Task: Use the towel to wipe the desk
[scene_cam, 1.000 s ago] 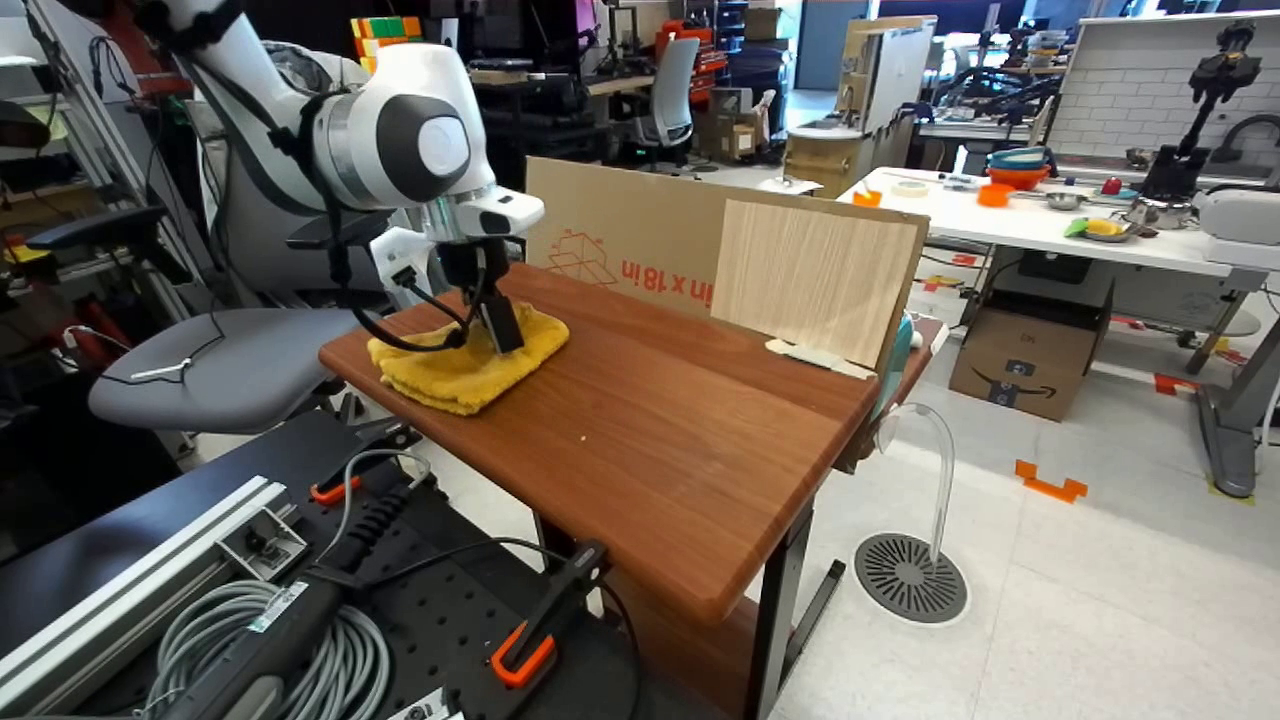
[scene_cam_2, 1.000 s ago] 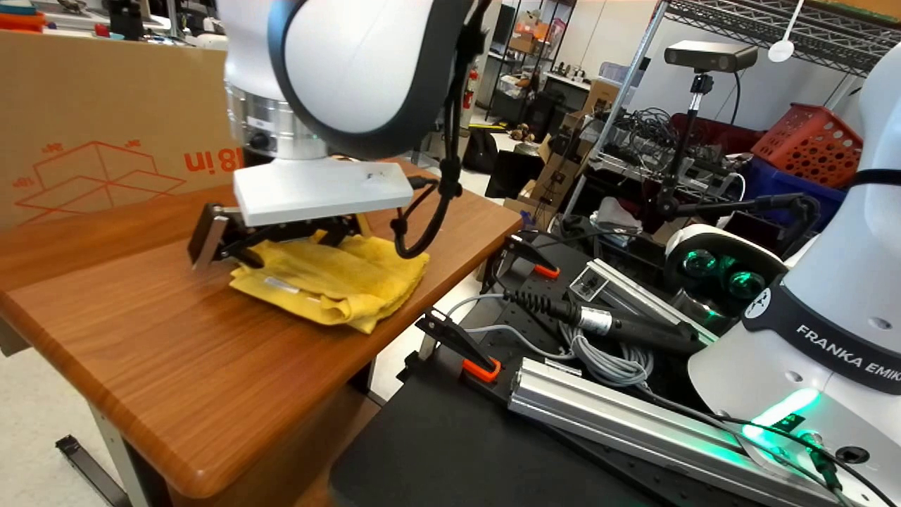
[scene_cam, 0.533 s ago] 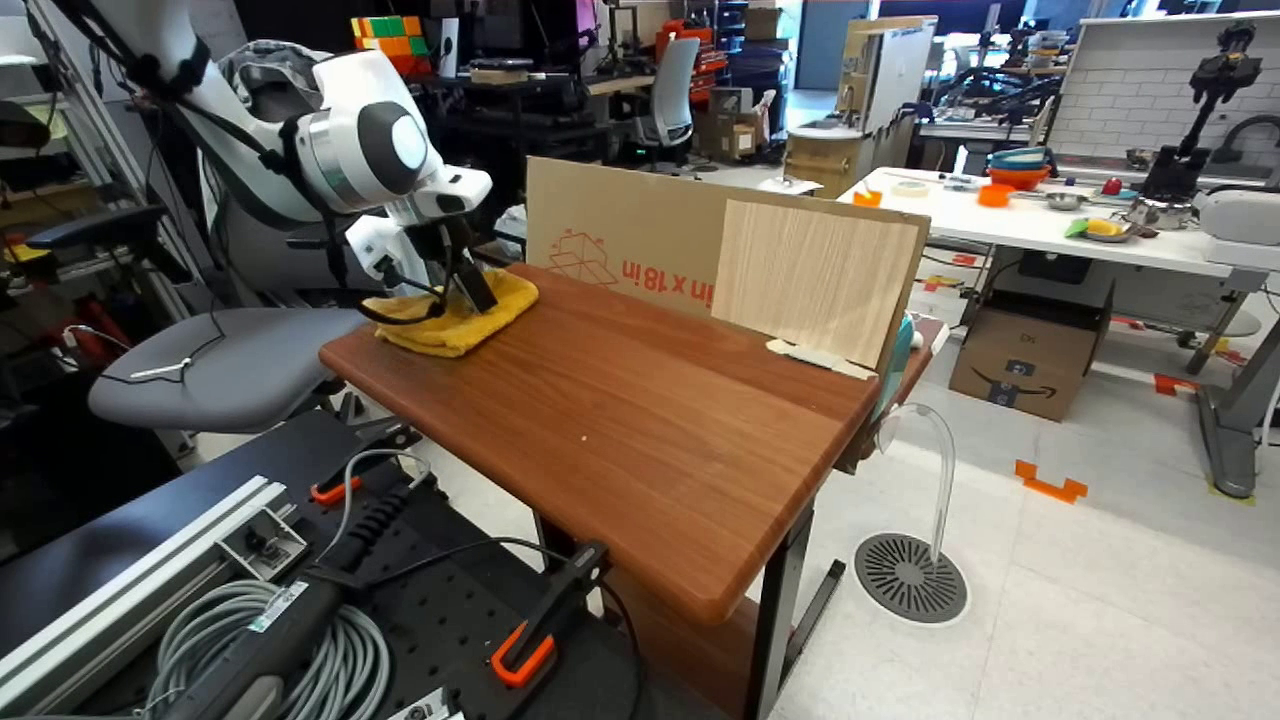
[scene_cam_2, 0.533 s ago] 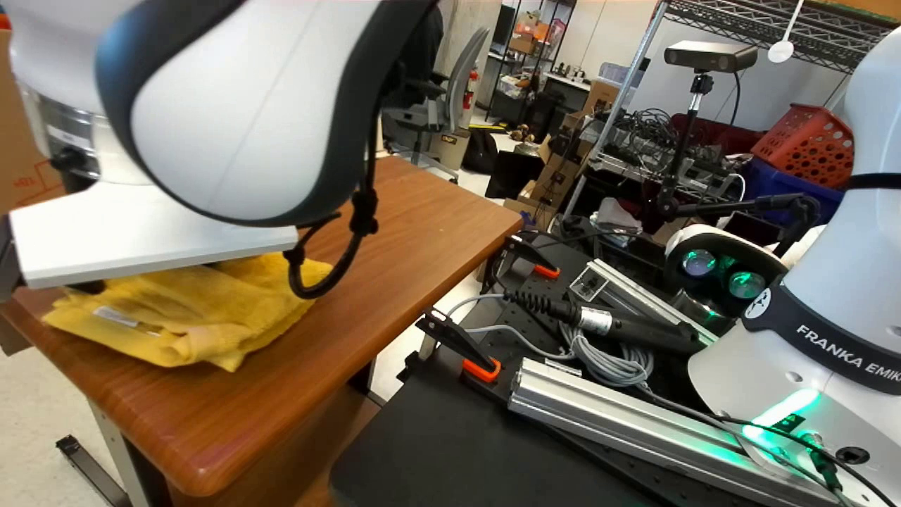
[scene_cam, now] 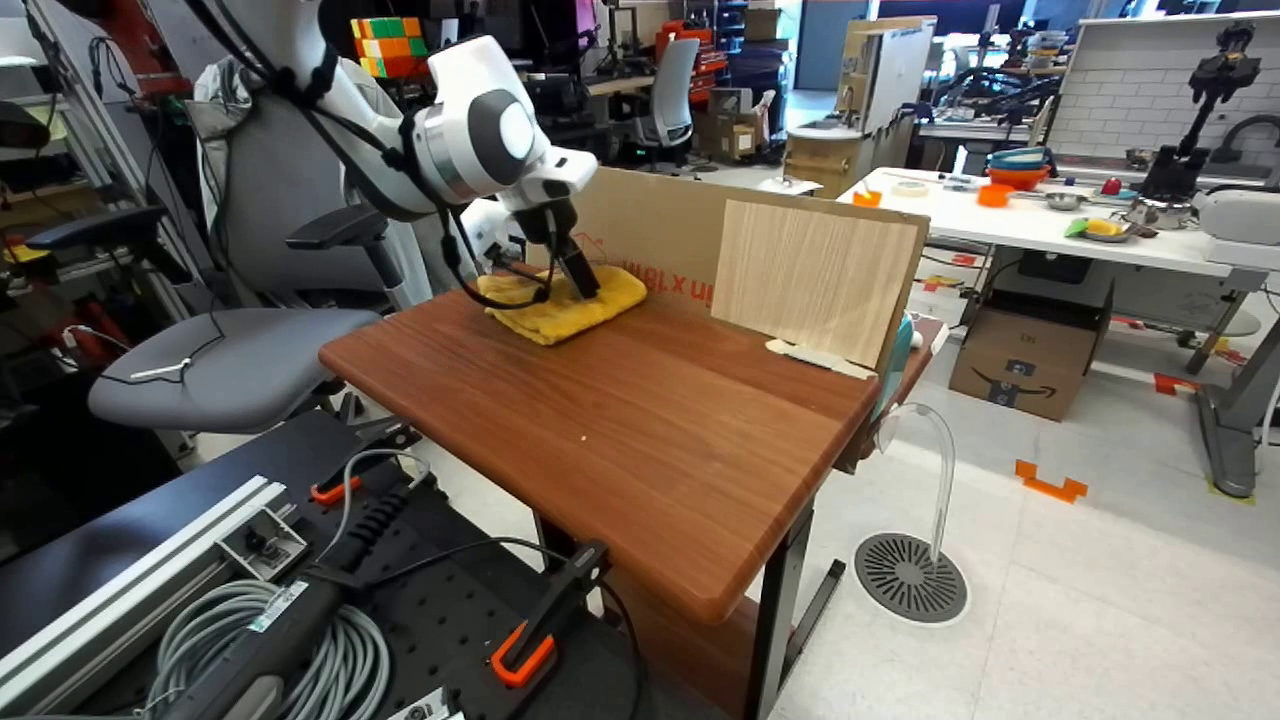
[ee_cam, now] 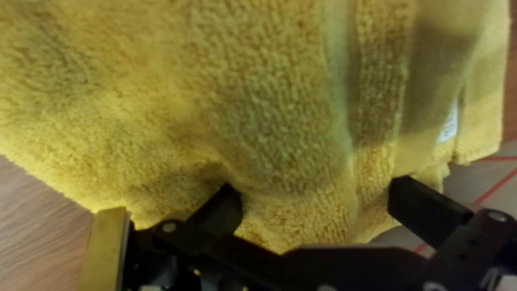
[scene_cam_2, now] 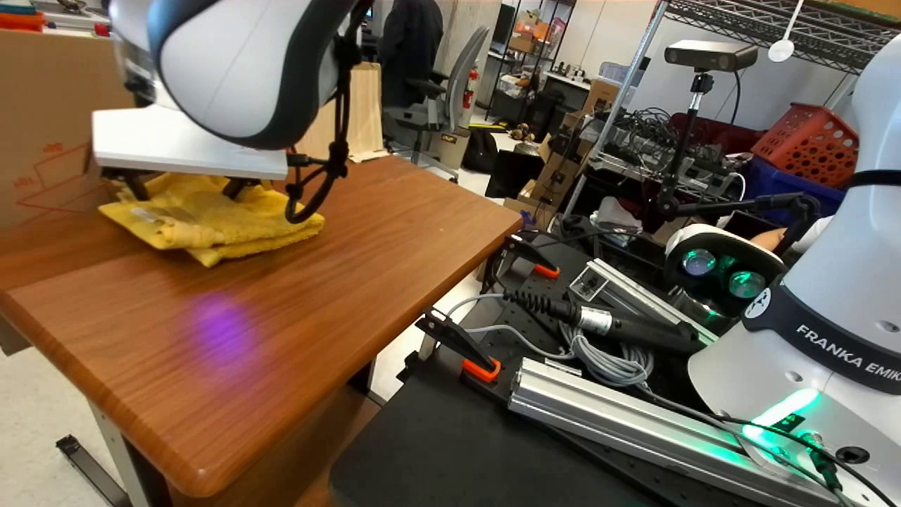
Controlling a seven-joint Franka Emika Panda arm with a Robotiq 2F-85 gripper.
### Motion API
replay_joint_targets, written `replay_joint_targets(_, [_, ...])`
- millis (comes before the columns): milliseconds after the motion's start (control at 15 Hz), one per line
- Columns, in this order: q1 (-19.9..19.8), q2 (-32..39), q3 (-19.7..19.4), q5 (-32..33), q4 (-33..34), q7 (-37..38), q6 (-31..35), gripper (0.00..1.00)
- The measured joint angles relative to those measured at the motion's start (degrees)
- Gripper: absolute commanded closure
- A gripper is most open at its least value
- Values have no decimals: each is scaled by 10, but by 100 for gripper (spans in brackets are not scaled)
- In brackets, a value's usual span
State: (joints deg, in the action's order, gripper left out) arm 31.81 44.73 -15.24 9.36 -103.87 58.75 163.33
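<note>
A folded yellow towel (scene_cam: 565, 318) lies on the brown wooden desk (scene_cam: 640, 430), close to the standing cardboard panel. It also shows in an exterior view (scene_cam_2: 232, 218) and fills most of the wrist view (ee_cam: 250, 101), with a small white label at its right. My gripper (scene_cam: 588, 290) is over the towel, pointing down with its fingers against the cloth. In the wrist view the gripper's two black fingertips (ee_cam: 315, 196) are wide apart, with towel surface between them. In an exterior view the white wrist mount hides most of the gripper (scene_cam_2: 186, 186).
A cardboard panel (scene_cam: 660, 225) stands along the desk's back, with a light wood board (scene_cam: 812, 280) against it. A grey chair (scene_cam: 240, 360) is beside the desk. A black bench with a clamp (scene_cam: 530, 640) and cables adjoins the front edge.
The towel and gripper moved together across the desk. In an exterior view they shifted left, then right and toward the cardboard panel. A purple light spot now shows on the desk.
</note>
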Motion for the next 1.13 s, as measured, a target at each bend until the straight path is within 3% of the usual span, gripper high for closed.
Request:
replay_joint_targets(400, [-110, -35, -25, -13, -91, -5, -1, 0])
replay_joint_targets(600, [-163, -77, -17, -34, -152, -40, -1, 0])
replay_joint_targets(933, [-226, -218, 37, -102, -249, -111, 47, 0])
replay_joint_targets(1133, [-262, -315, 90, -164, -297, -152, 53, 0])
